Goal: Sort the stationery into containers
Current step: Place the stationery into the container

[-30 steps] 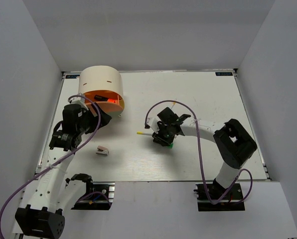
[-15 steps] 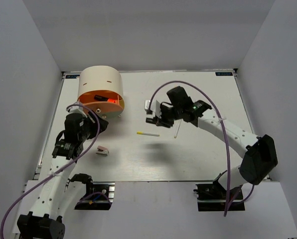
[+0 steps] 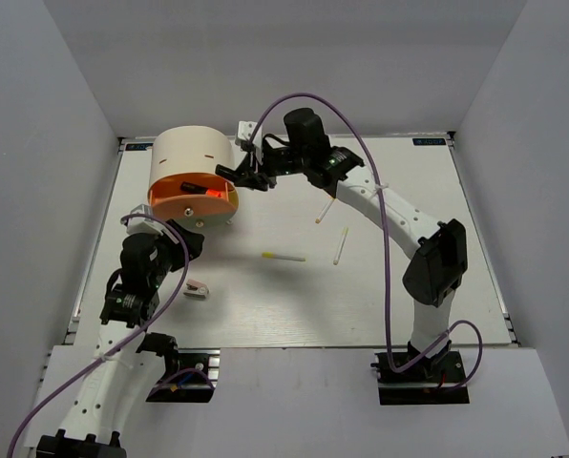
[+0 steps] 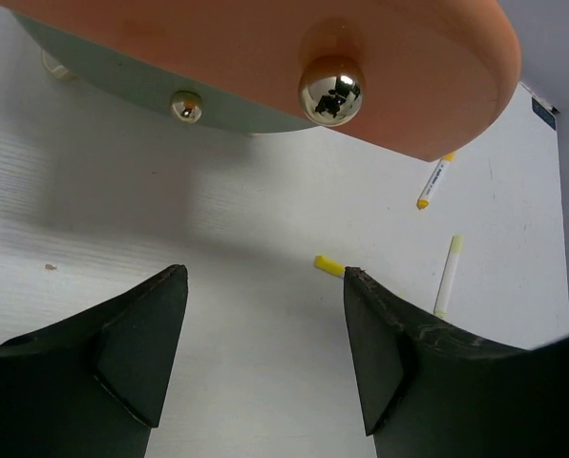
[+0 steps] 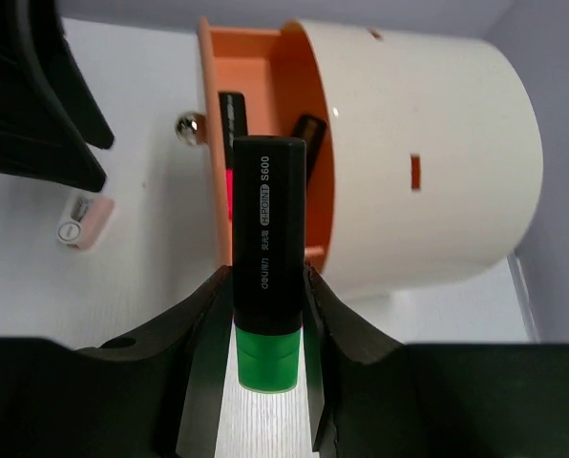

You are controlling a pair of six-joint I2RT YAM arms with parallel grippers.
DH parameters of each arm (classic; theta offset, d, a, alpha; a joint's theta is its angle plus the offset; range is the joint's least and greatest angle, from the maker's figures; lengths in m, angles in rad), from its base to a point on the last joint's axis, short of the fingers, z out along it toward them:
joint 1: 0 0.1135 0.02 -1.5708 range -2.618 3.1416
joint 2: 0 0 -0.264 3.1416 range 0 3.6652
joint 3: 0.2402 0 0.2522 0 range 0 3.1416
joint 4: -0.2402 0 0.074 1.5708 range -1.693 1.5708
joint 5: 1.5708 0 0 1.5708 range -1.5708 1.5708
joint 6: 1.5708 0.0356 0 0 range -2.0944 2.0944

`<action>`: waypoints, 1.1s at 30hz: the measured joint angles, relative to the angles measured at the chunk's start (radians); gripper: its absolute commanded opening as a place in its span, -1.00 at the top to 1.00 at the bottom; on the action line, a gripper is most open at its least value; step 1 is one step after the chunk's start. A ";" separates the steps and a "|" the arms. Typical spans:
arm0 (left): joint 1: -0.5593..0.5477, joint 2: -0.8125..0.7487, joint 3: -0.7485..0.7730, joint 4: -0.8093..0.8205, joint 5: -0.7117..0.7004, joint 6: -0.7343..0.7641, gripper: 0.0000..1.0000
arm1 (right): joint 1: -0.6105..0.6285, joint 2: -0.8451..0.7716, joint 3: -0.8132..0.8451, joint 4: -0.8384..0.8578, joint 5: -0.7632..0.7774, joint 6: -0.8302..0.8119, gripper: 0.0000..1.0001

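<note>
The cream half-cylinder box (image 3: 191, 162) stands at the far left with its orange drawer (image 3: 195, 197) pulled open. Two black markers (image 5: 232, 119) lie inside. My right gripper (image 3: 237, 176) is shut on a black marker with a green end (image 5: 265, 258), held just right of the open drawer, above the table. My left gripper (image 3: 177, 240) is open and empty, just below the drawer's knob (image 4: 331, 90). The grey-and-pink sharpener (image 3: 197, 286) lies in front of it, toward the near edge. Three white-and-yellow pens (image 3: 284, 257) (image 3: 340, 246) (image 3: 325, 210) lie mid-table.
A second, paler drawer with a small knob (image 4: 185, 105) sits shut under the orange one. White walls enclose the table (image 3: 399, 286) on three sides. The right arm's purple cable arcs over the back of the table.
My right arm has swung from mid-table up and left to the open drawer, carrying the green-ended marker. My left gripper has barely moved.
</note>
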 measured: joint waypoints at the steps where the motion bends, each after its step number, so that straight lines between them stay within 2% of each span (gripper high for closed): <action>1: 0.000 -0.001 0.000 0.003 -0.001 -0.001 -0.55 | 0.004 0.004 0.000 0.022 -0.018 0.013 0.93; 12: 0.000 -0.005 -0.008 0.035 -0.013 -0.010 -0.55 | 0.048 0.051 -0.040 0.436 -0.166 0.235 0.96; 19: 0.000 0.017 -0.008 0.072 -0.011 -0.006 -0.55 | 0.051 0.166 -0.039 0.658 -0.171 0.370 0.84; 22: 0.000 0.019 -0.008 0.084 -0.008 -0.005 -0.55 | 0.051 0.217 -0.037 0.696 -0.160 0.406 0.57; 23: 0.000 0.020 -0.008 0.088 -0.007 -0.003 -0.52 | 0.051 0.232 -0.037 0.702 -0.156 0.416 0.39; 26: 0.000 0.020 -0.008 0.102 -0.005 0.002 -0.50 | 0.050 0.259 -0.037 0.710 -0.147 0.437 0.09; 29: 0.000 0.020 -0.008 0.112 -0.006 0.005 -0.50 | 0.050 0.261 -0.037 0.725 -0.145 0.446 0.00; 33: 0.000 0.021 -0.008 0.135 -0.016 0.016 -0.50 | 0.050 0.258 -0.034 0.746 -0.145 0.448 -0.03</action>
